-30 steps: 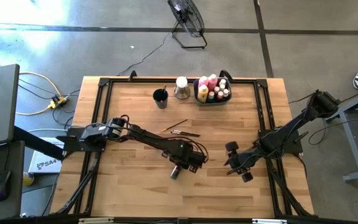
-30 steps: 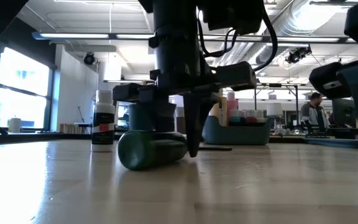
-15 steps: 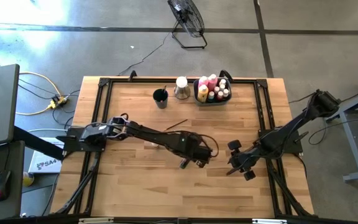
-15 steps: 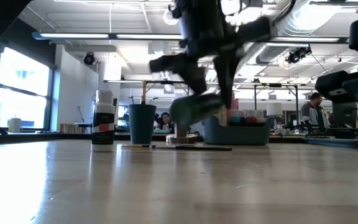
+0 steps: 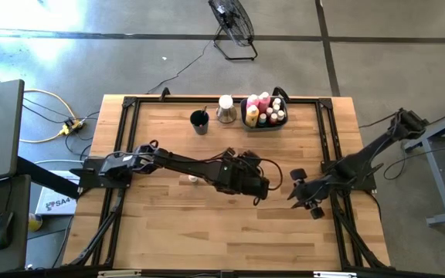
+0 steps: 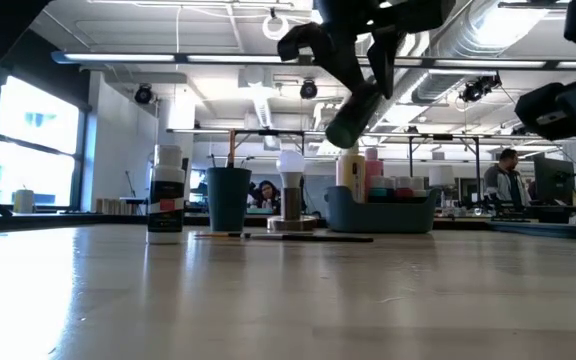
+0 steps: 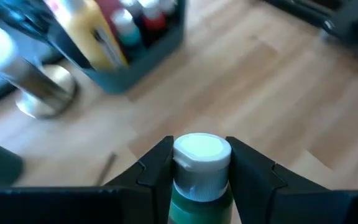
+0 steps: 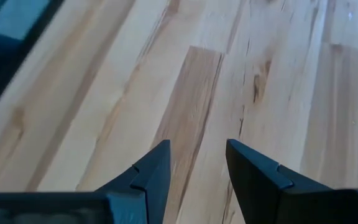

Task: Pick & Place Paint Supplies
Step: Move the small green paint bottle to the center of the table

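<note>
At the far edge of the table (image 5: 168,232) you have the grey-blue bin (image 5: 264,121), and it already holds a cluster of upright paint bottles: a yellow bottle (image 5: 252,116) at its near-left corner, a pink bottle (image 5: 263,100) behind it, and several small white-capped pots (image 5: 273,116) packed alongside. Just left of the bin stands a white-topped metal piece (image 5: 225,109), and further left a dark round cup (image 5: 199,121) with a thin brush handle (image 5: 204,111) sticking up out of it. In the low view a dark brush (image 6: 313,238) lies flat on the wood in front of the cup.

Your left gripper (image 7: 201,168) is over the middle of the table, lifted clear of the surface, its fingers pinching a green bottle (image 7: 199,199) with a white cap just below the cap; the bottle hangs tilted in the low view. Your right gripper (image 8: 196,165) waits near the table's right side, fingers spread apart with nothing between them, only bare wood below
</note>
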`<state>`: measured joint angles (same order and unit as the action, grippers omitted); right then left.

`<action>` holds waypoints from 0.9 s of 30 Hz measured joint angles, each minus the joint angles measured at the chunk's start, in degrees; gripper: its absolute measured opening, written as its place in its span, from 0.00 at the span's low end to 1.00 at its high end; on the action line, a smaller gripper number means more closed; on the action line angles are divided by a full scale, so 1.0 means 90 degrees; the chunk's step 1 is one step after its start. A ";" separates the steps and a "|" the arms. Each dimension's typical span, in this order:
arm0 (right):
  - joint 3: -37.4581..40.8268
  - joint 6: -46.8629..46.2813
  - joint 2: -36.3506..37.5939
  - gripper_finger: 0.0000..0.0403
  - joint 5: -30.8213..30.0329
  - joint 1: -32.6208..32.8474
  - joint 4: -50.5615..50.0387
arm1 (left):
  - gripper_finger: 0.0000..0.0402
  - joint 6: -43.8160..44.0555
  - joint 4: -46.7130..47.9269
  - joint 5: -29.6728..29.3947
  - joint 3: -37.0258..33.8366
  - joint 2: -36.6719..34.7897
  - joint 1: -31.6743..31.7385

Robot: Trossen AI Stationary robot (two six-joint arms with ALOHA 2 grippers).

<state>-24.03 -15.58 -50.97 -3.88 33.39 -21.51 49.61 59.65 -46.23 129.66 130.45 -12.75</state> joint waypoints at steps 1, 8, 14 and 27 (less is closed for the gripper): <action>0.0000 -0.0055 0.0116 0.37 0.0000 0.0000 -0.0045 | 0.30 -0.0006 -0.0033 -0.0162 -0.0047 0.0000 0.0000; -0.0001 -0.0244 0.0770 0.37 0.0155 0.0000 -0.0305 | 0.30 0.0015 -0.0728 -0.1090 -0.0679 0.0012 -0.0046; 0.0000 -0.0263 0.1090 0.37 0.0153 0.0000 -0.0303 | 0.30 0.0014 -0.1668 -0.1444 -0.1220 0.0012 -0.0045; 0.0000 -0.0244 0.1218 0.37 0.0148 0.0000 -0.0305 | 0.30 -0.0009 -0.4461 -0.2348 -0.2340 0.0007 -0.0332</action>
<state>-24.03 -17.78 -40.01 -2.55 33.39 -24.25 49.54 19.50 -67.37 108.60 130.52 -15.74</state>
